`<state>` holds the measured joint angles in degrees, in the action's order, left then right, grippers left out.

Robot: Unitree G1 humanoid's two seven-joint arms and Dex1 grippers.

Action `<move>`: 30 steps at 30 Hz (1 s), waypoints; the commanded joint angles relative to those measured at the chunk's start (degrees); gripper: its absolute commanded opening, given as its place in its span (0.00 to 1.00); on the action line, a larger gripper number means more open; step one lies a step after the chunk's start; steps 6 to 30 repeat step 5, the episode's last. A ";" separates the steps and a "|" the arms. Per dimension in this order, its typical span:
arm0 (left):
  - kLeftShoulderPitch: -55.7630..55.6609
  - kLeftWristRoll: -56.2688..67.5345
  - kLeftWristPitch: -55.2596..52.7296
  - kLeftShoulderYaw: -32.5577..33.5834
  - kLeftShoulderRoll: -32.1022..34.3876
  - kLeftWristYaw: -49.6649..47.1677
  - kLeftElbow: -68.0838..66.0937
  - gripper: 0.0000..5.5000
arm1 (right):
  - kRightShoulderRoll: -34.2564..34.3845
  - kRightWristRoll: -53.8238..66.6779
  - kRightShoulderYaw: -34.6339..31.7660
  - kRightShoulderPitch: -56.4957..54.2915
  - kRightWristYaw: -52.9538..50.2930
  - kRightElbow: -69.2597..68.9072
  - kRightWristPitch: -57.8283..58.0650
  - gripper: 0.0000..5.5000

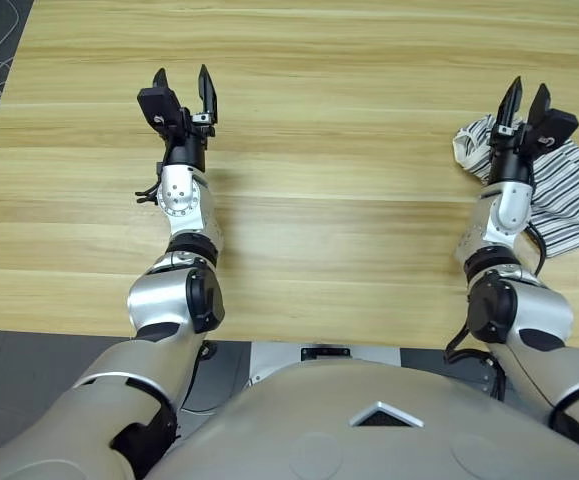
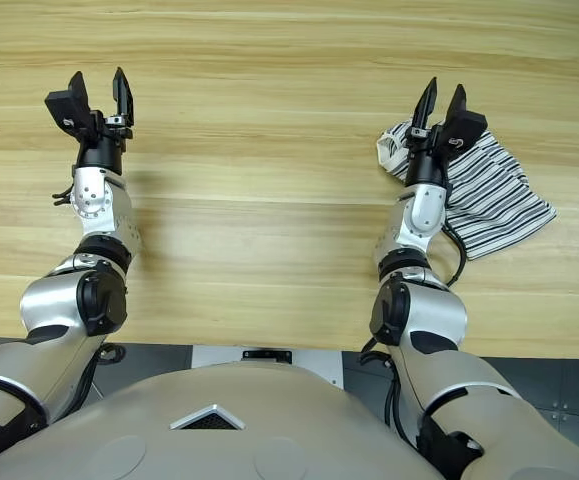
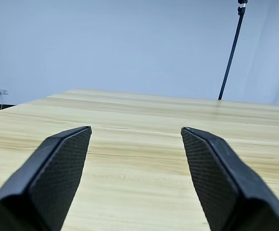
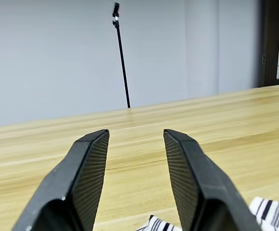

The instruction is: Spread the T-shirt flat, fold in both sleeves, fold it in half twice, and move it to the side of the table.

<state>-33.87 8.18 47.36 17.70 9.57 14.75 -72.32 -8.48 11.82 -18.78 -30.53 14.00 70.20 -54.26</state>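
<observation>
The shirt (image 2: pixel 499 195) is lying bunched at the right of the surface (image 2: pixel 269 130), just beside the right hand (image 2: pixel 444 92), which is partly open and empty; the left hand (image 2: pixel 97 80), open wider, is hanging well apart.

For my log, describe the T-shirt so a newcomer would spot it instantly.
Start at the pale wooden table and go to its right side, just outside the robot's right arm. The T-shirt lies there in a bunched heap; it is the sole cloth item, white with dark stripes.
</observation>
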 commanded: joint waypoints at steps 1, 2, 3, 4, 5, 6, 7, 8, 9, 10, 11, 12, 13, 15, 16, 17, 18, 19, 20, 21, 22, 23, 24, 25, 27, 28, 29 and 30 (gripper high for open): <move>0.78 -0.12 0.20 0.18 0.61 0.33 -0.24 0.63 | 0.82 -2.52 1.58 -0.13 -0.56 -0.06 -1.77 0.38; 1.05 -0.33 0.40 0.09 0.70 0.03 -0.15 0.63 | 0.71 -3.21 1.95 -0.25 -0.90 0.01 -1.90 0.38; 1.25 -0.59 0.47 -0.02 0.77 -0.38 -0.16 0.63 | 0.57 -3.87 2.32 -0.34 -1.26 0.09 -2.06 0.38; 1.39 -0.88 0.44 -0.17 0.86 -0.86 -0.18 0.63 | 0.35 -4.89 2.83 -0.38 -2.07 0.18 -2.30 0.38; 1.46 -1.12 0.44 -0.29 0.90 -1.30 -0.15 0.63 | 0.14 -5.61 3.20 -0.51 -2.56 0.22 -2.37 0.38; 1.46 -1.12 0.44 -0.29 0.90 -1.30 -0.15 0.63 | 0.14 -5.61 3.20 -0.51 -2.56 0.22 -2.37 0.38; 1.46 -1.12 0.44 -0.29 0.90 -1.30 -0.15 0.63 | 0.14 -5.61 3.20 -0.51 -2.56 0.22 -2.37 0.38; 1.46 -1.12 0.44 -0.29 0.90 -1.30 -0.15 0.63 | 0.14 -5.61 3.20 -0.51 -2.56 0.22 -2.37 0.38; 1.46 -1.12 0.44 -0.29 0.90 -1.30 -0.15 0.63 | 0.14 -5.61 3.20 -0.51 -2.56 0.22 -2.37 0.38; 1.46 -1.12 0.44 -0.29 0.90 -1.30 -0.15 0.63 | 0.14 -5.61 3.20 -0.51 -2.56 0.22 -2.37 0.38; 1.46 -1.12 0.44 -0.29 0.90 -1.30 -0.15 0.63 | 0.14 -5.61 3.20 -0.51 -2.56 0.22 -2.37 0.38; 1.46 -1.12 0.44 -0.29 0.90 -1.30 -0.15 0.63 | 0.14 -5.61 3.20 -0.51 -2.56 0.22 -2.37 0.38; 1.46 -1.12 0.44 -0.29 0.90 -1.30 -0.15 0.63 | 0.14 -5.61 3.20 -0.51 -2.56 0.22 -2.37 0.38; 1.46 -1.12 0.44 -0.29 0.90 -1.30 -0.15 0.63 | 0.14 -5.61 3.20 -0.51 -2.56 0.22 -2.37 0.38; 1.46 -1.12 0.44 -0.29 0.90 -1.30 -0.15 0.63 | 0.14 -5.61 3.20 -0.51 -2.56 0.22 -2.37 0.38; 1.46 -1.12 0.44 -0.29 0.90 -1.30 -0.15 0.63 | 0.14 -5.61 3.20 -0.51 -2.56 0.22 -2.37 0.38; 1.46 -1.12 0.44 -0.29 0.90 -1.30 -0.15 0.63 | 0.14 -5.61 3.20 -0.51 -2.56 0.22 -2.37 0.38; 1.46 -1.12 0.44 -0.29 0.90 -1.30 -0.15 0.63 | 0.14 -5.61 3.20 -0.51 -2.56 0.22 -2.37 0.38; 1.46 -1.12 0.44 -0.29 0.90 -1.30 -0.15 0.63 | 0.14 -5.61 3.20 -0.51 -2.56 0.22 -2.37 0.38; 1.46 -1.12 0.44 -0.29 0.90 -1.30 -0.15 0.63 | 0.14 -5.61 3.20 -0.51 -2.56 0.22 -2.37 0.38; 1.46 -1.12 0.44 -0.29 0.90 -1.30 -0.15 0.63 | 0.14 -5.61 3.20 -0.51 -2.56 0.22 -2.37 0.38; 1.46 -1.12 0.44 -0.29 0.90 -1.30 -0.15 0.63 | 0.14 -5.61 3.20 -0.51 -2.56 0.22 -2.37 0.38; 1.46 -1.12 0.44 -0.29 0.90 -1.30 -0.15 0.63 | 0.14 -5.61 3.20 -0.51 -2.56 0.22 -2.37 0.38; 1.46 -1.12 0.44 -0.29 0.90 -1.30 -0.15 0.63 | 0.14 -5.61 3.20 -0.51 -2.56 0.22 -2.37 0.38; 1.46 -1.12 0.44 -0.29 0.90 -1.30 -0.15 0.63 | 0.14 -5.61 3.20 -0.51 -2.56 0.22 -2.37 0.38; 1.46 -1.12 0.44 -0.29 0.90 -1.30 -0.15 0.63 | 0.14 -5.61 3.20 -0.51 -2.56 0.22 -2.37 0.38; 1.46 -1.12 0.44 -0.29 0.90 -1.30 -0.15 0.63 | 0.14 -5.61 3.20 -0.51 -2.56 0.22 -2.37 0.38; 1.46 -1.12 0.44 -0.29 0.90 -1.30 -0.15 0.63 | 0.14 -5.61 3.20 -0.51 -2.56 0.22 -2.37 0.38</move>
